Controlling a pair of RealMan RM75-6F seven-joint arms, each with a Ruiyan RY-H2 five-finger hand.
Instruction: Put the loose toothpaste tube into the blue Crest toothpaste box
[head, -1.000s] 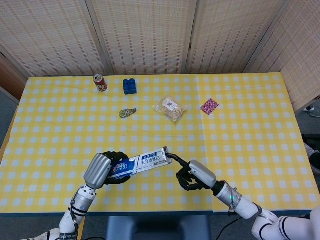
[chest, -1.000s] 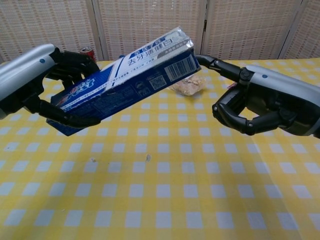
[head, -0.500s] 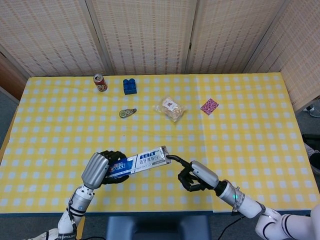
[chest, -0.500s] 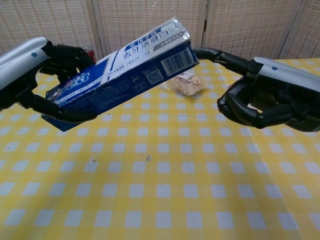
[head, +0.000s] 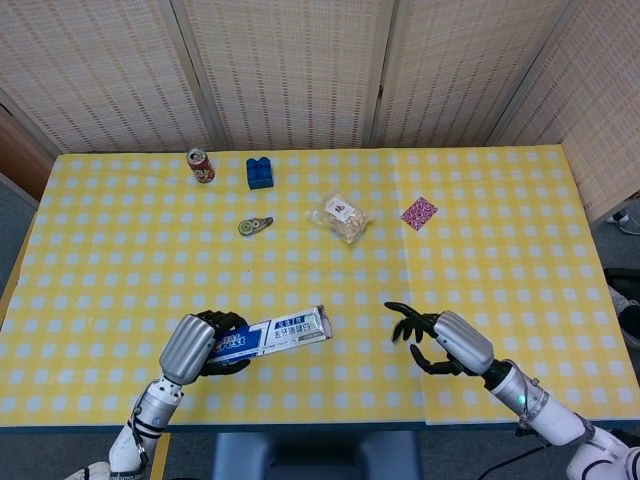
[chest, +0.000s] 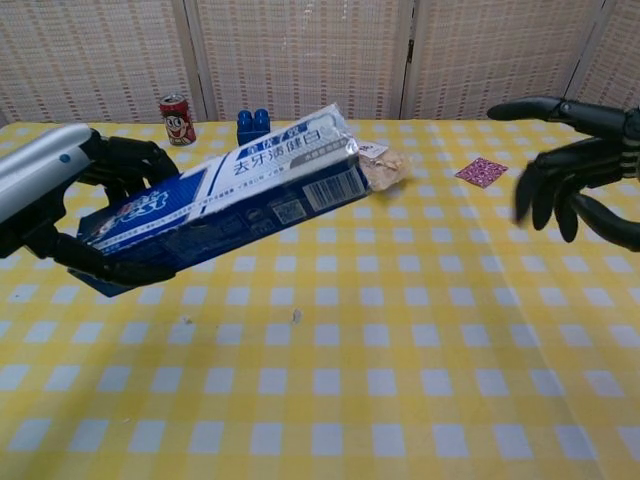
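The left hand (head: 200, 345) grips the blue Crest toothpaste box (head: 278, 334) at its near, blue-printed end, fingers wrapped over the top and under the bottom of the carton. In the chest view the same hand (chest: 75, 215) holds the box (chest: 225, 205) clear of the yellow checked tablecloth (chest: 330, 380), tilted so that the white-printed far end, bearing a barcode, is raised and points to the robot's right. The end flaps at that far end are crumpled; whether the toothpaste tube is inside cannot be told, and no loose tube shows on the table in either view.

The right hand (head: 440, 340) holds nothing. Its fingers are spread and slightly curled, one finger extended toward the box, with a clear gap between hand and carton. In the chest view it (chest: 575, 165) sits at the right edge of the frame, well apart from the box's open end.

At the far side of the table lie a red drink can (head: 201, 165), standing upright, and a blue building brick (head: 260, 172) just beside it. Nearer the centre are a small grey correction-tape dispenser (head: 254, 226), a clear snack packet (head: 340, 217), and a small purple patterned sachet (head: 418, 212). All of these lie apart from both hands. A woven folding screen (head: 300, 70) stands behind the table.
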